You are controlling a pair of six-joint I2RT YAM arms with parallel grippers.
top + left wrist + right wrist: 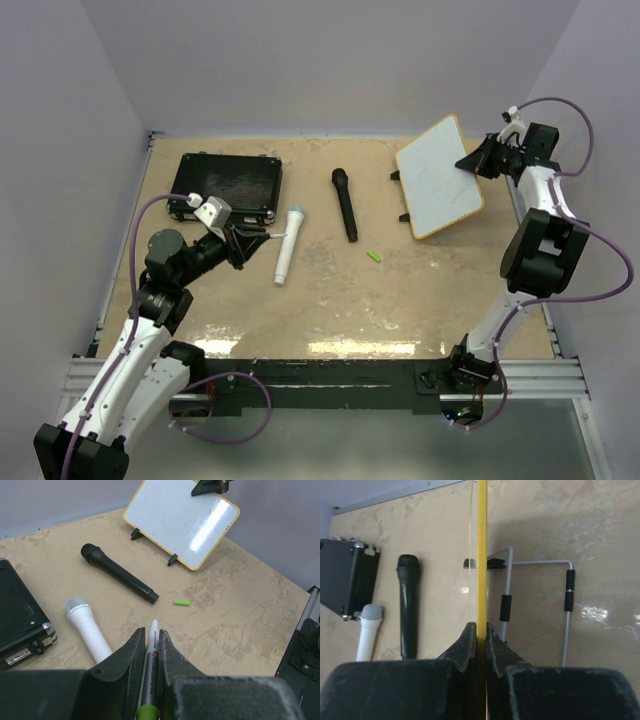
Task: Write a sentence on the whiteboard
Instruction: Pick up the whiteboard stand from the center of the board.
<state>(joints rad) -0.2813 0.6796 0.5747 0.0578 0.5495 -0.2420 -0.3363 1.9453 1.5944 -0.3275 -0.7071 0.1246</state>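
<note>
The whiteboard [438, 175], white with a thin yellow rim, stands tilted on a small stand at the back right. No sentence shows on its white face [180, 522]. My right gripper [478, 160] is shut on the board's right edge; the right wrist view shows the yellow rim [481, 555] pinched edge-on between the jaws of that gripper [479, 627]. My left gripper [262, 238] hovers at the left, far from the board, shut on a grey-and-white marker [151, 655] with a green end. The uncapped tip sticks out past the jaws of the left gripper [152, 632], pointing toward the board.
A black case [228, 185] lies at the back left. A white microphone [287, 245] sits just beyond my left gripper, and a black microphone [345, 203] lies mid-table. A small green cap [374, 256] lies near the centre. The board's wire stand [535, 562] spreads behind it.
</note>
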